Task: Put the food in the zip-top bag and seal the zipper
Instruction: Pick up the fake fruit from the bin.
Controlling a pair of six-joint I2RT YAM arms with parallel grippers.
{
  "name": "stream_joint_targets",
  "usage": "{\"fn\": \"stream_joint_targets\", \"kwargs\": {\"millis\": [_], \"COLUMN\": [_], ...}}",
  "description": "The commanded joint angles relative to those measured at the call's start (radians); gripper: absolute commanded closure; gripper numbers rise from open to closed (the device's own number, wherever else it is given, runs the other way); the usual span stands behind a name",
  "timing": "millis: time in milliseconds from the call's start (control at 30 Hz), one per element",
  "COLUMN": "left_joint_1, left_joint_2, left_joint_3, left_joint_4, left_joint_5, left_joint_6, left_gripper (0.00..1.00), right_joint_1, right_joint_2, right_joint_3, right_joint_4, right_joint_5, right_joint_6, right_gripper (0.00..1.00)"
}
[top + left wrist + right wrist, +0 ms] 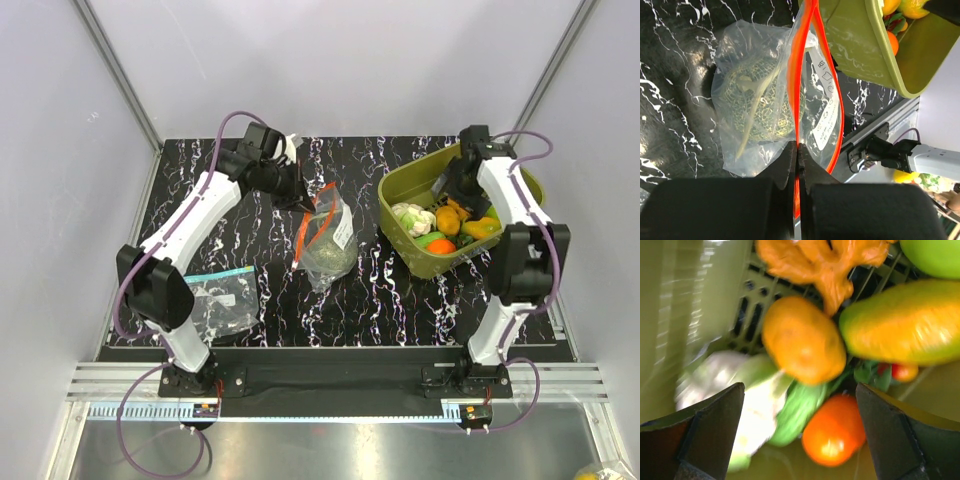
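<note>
The clear zip-top bag (330,232) lies mid-table with a netted grey-green melon (760,100) inside. Its red-orange zipper (799,75) gapes, the two strips bowed apart. My left gripper (798,146) is shut on one strip at the mouth's far end (300,197). My right gripper (800,387) hangs open inside the olive tub (398,205), just above the food. Below its spread fingers lie an orange round fruit (832,432), a tan-orange piece (802,340), a yellow-green fruit (905,330) and a white-green vegetable (735,390). Nothing sits between the jaws.
A second clear bag with a teal-blue strip (222,295) lies at the front left beside the left arm's base. The tub's olive wall (860,45) stands close to the right of the held bag. Grey walls enclose the black marbled table (400,300).
</note>
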Motion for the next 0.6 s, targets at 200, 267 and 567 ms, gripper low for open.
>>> {"fn": "stream_joint_targets", "kwargs": {"millis": [200, 267, 567], "left_joint_1": [0.002, 0.002, 0.003], "left_joint_2": [-0.058, -0.054, -0.063], "left_joint_3": [-0.025, 0.010, 0.113], "left_joint_4": [0.045, 0.011, -0.032], "left_joint_5": [-0.040, -0.055, -0.023], "left_joint_6": [0.025, 0.071, 0.114], "left_gripper": [1.00, 1.00, 1.00], "right_joint_1": [0.005, 0.005, 0.005], "right_joint_2": [0.240, 0.260, -0.057], "right_joint_3": [0.054, 0.093, 0.074], "right_joint_4": [0.042, 0.051, 0.089], "right_joint_5": [0.110, 0.121, -0.029], "right_joint_6": [-0.066, -0.074, -0.117], "right_gripper": [0.01, 0.15, 0.55]}}
